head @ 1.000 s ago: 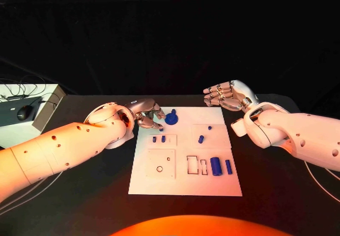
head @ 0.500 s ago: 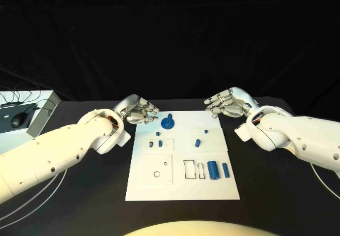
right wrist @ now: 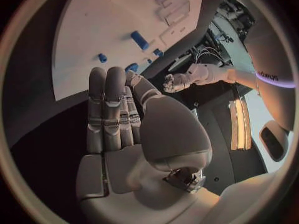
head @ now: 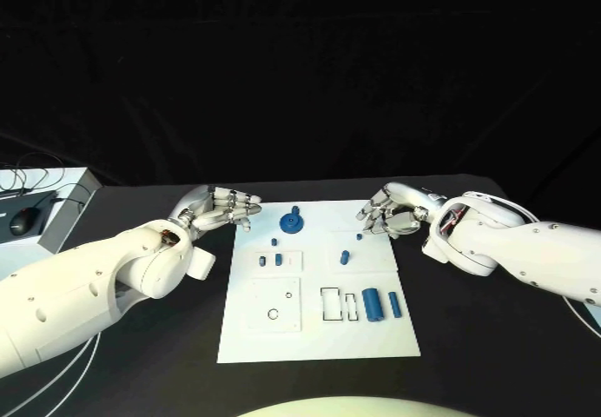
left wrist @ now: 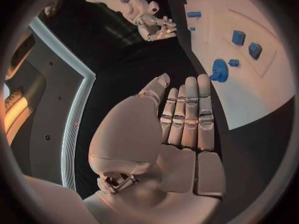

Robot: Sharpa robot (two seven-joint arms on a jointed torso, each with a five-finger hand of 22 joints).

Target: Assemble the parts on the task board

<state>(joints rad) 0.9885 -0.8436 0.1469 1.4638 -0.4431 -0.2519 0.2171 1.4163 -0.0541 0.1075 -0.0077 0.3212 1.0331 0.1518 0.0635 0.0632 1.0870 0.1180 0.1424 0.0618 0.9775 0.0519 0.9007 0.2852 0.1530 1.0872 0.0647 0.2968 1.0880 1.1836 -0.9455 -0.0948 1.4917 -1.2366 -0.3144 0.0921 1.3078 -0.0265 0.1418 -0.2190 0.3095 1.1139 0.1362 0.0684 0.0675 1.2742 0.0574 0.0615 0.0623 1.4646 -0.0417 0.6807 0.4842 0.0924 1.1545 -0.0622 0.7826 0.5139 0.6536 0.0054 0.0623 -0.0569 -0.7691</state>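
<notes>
The white task board [head: 313,334] lies mid-table. At its far end stands a round blue part with a knob [head: 292,224] [left wrist: 219,69]. Small blue parts [head: 269,259] sit in a recess near the left edge, others [head: 346,257] to their right, and two blue cylinders [head: 382,305] lie near the right edge. My left hand [head: 223,208] [left wrist: 181,129] hovers just off the board's far left corner, fingers straight, holding nothing. At the far right corner my right hand [head: 391,211] [right wrist: 118,119] is also empty, its fingers partly curled.
A grey box with a mouse [head: 25,219] and cables sits at the table's left edge. The board carries a square plate with a round hole [head: 275,304] and rectangular slots [head: 332,302] beside the cylinders. Black cloth surrounds the board.
The camera has shifted. My left hand has drawn left off the board, away from the round blue part. My right hand has come nearer, to the board's far right corner.
</notes>
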